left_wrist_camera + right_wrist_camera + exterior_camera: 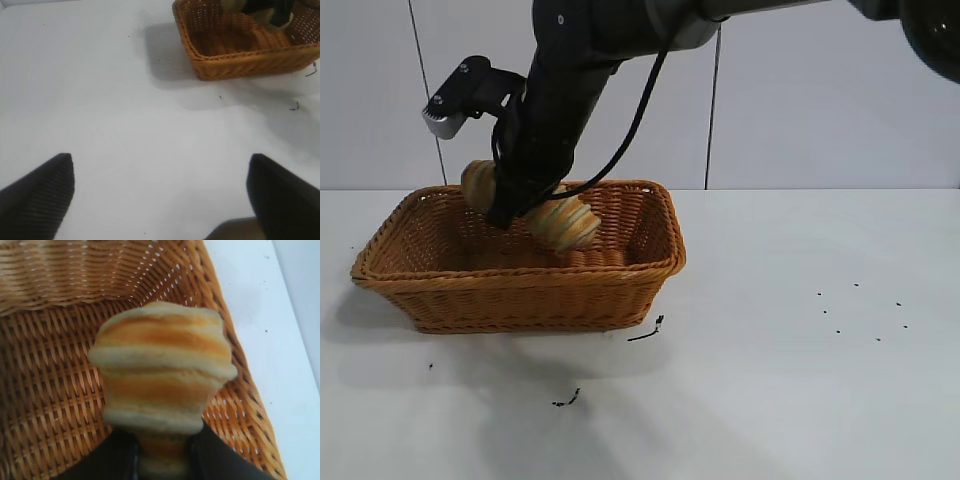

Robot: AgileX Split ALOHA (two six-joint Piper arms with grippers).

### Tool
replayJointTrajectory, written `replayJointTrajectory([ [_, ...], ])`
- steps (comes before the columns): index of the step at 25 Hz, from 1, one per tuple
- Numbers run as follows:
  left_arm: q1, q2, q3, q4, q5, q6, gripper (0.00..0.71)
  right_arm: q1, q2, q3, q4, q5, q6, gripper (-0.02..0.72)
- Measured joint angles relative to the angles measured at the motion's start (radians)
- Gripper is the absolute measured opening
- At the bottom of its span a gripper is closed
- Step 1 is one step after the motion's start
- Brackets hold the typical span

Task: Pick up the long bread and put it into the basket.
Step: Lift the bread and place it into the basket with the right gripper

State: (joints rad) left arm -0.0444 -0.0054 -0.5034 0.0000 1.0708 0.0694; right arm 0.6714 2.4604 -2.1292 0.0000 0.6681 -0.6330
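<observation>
Jaws of right gripper (161, 452) pinching long bread (565, 222) mid-length, hanging tilted over basket (520, 285) interior. I'm judging loaf soft, light, squashable; keeping grip gentle. Left gripper (160, 195) parked over bare table, fingers spread.

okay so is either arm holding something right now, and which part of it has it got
The right gripper holds the long bread, jaws shut across its middle, over the basket. The left gripper is open, holding nothing.

Ridged tan-yellow long bread (563, 222): middle hidden behind right arm; woven orange-brown wicker basket (55, 390) cut off by wrist view's edges.
</observation>
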Motion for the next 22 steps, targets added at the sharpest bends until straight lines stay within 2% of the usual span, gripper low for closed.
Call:
replayJointTrajectory([
  [2, 0.000, 0.000, 0.000, 0.000, 0.000, 0.000, 0.696, 0.000, 0.000, 0.000, 0.000, -0.017, 0.023, 0.636],
  [4, 0.000, 0.000, 0.000, 0.000, 0.000, 0.000, 0.696, 0.000, 0.000, 0.000, 0.000, -0.023, 0.047, 0.672],
  [11, 0.000, 0.000, 0.000, 0.000, 0.000, 0.000, 0.696, 0.000, 0.000, 0.000, 0.000, -0.017, 0.059, 0.693],
  [14, 0.000, 0.000, 0.000, 0.000, 0.000, 0.000, 0.696, 0.000, -0.010, 0.000, 0.000, -0.003, 0.097, 0.693],
  [16, 0.000, 0.000, 0.000, 0.000, 0.000, 0.000, 0.696, 0.000, -0.031, 0.000, 0.000, 0.013, 0.171, 0.693],
  [18, 0.000, 0.000, 0.000, 0.000, 0.000, 0.000, 0.696, 0.000, -0.061, -0.001, 0.000, 0.048, 0.275, 0.693],
  [20, 0.000, 0.000, 0.000, 0.000, 0.000, 0.000, 0.696, -0.001, -0.091, -0.015, -0.006, 0.103, 0.372, 0.693],
  [22, 0.000, 0.000, 0.000, 0.000, 0.000, 0.000, 0.696, -0.009, -0.107, -0.044, -0.008, 0.164, 0.430, 0.693],
])
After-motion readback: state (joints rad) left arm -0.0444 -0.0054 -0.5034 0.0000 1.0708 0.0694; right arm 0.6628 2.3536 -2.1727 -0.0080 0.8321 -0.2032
